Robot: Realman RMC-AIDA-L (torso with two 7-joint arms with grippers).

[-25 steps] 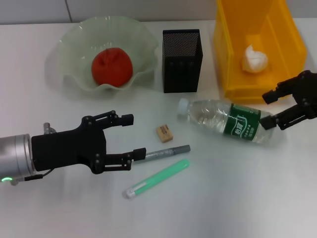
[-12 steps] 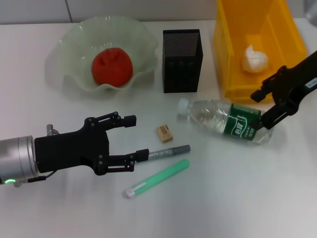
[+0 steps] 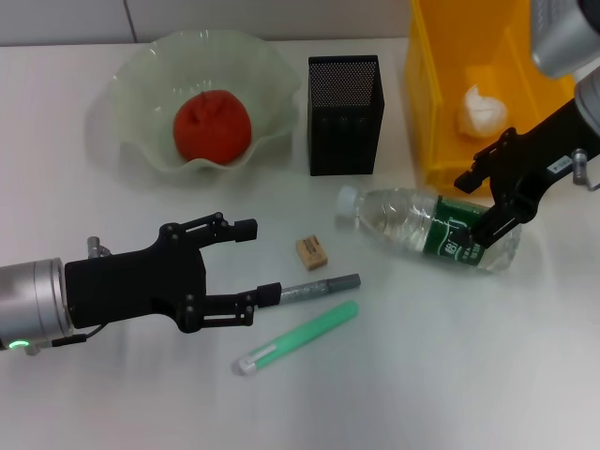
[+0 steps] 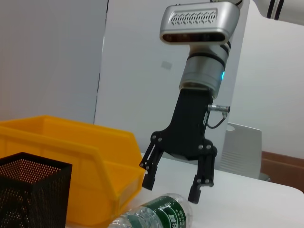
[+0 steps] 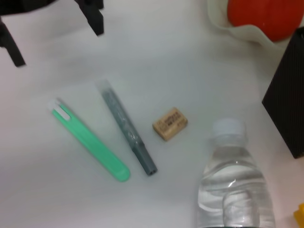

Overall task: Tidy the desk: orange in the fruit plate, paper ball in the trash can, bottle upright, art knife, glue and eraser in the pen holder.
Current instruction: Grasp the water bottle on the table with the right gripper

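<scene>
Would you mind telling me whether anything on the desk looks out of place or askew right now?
The bottle lies on its side beside the yellow bin, with the open right gripper above its base end. The eraser, grey stick and green stick lie loose outside the pen holder.

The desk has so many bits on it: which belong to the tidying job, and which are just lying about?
Part of the job: orange, fruit plate, paper ball, yellow trash can, bottle, eraser, grey glue, green art knife, pen holder.

Just lying about: nothing visible.
</scene>
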